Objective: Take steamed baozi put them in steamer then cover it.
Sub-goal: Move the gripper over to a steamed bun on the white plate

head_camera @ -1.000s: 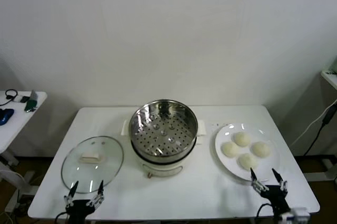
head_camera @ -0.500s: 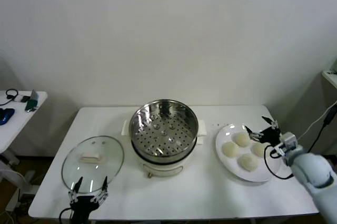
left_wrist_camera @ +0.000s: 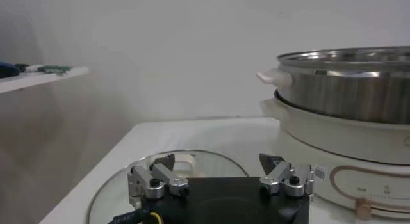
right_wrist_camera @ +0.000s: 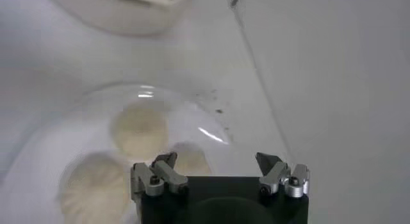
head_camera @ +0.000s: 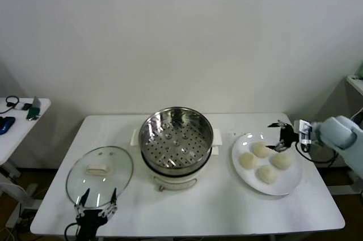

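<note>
Whereas it earlier sat at the table's near edge, right gripper (head_camera: 278, 136), jaws apart, hovers over steamed baozi (head_camera: 260, 149); left gripper (head_camera: 97, 201), jaws apart, stays beside cover (head_camera: 100, 174).

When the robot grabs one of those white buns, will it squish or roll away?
The buns look soft and puffy, so they would probably dent under a tight squeeze. They are rounded and sit loose on the plate, so a nudge might roll them. The open right gripper hovers over them.

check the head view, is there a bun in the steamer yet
No, the steamer basket shows only its bare perforated floor, and all four baozi sit on the white plate.
</note>
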You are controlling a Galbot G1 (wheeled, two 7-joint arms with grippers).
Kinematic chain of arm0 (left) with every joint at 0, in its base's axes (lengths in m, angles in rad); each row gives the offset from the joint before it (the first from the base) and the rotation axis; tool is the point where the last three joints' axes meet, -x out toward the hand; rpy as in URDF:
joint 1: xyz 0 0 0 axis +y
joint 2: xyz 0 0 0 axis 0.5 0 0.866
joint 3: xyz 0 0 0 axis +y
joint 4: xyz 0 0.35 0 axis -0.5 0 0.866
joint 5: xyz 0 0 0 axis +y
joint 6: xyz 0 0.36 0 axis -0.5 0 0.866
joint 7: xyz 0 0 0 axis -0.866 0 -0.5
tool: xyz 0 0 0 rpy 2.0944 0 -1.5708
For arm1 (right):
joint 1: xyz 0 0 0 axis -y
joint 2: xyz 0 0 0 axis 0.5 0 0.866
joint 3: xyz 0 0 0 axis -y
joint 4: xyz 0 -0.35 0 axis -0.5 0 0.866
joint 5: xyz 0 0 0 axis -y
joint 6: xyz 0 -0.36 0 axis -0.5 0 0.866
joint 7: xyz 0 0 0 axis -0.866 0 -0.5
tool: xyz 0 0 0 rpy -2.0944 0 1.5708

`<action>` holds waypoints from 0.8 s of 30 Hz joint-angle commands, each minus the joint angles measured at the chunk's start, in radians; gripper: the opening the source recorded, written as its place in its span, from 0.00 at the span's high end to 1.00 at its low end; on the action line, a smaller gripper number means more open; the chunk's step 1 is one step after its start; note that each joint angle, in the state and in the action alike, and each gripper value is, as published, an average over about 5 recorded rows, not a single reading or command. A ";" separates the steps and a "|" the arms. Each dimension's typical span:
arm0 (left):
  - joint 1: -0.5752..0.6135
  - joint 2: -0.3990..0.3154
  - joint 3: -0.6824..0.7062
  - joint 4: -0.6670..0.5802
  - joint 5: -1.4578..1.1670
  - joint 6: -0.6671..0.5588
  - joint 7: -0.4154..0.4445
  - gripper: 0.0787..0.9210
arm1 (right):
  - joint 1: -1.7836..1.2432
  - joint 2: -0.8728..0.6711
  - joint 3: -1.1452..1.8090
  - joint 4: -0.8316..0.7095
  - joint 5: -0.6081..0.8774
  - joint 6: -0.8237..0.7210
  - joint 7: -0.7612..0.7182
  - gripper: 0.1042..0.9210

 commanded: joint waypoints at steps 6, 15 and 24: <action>0.008 -0.008 -0.002 -0.005 0.008 -0.005 0.000 0.12 | 0.341 0.213 -0.533 -0.288 0.007 0.022 -0.203 0.12; 0.001 -0.013 -0.009 0.015 0.008 -0.006 -0.001 0.12 | 0.205 0.379 -0.356 -0.515 -0.076 0.082 -0.147 0.12; -0.003 -0.017 -0.007 0.032 0.011 -0.009 -0.001 0.12 | 0.126 0.453 -0.288 -0.598 -0.095 0.086 -0.122 0.12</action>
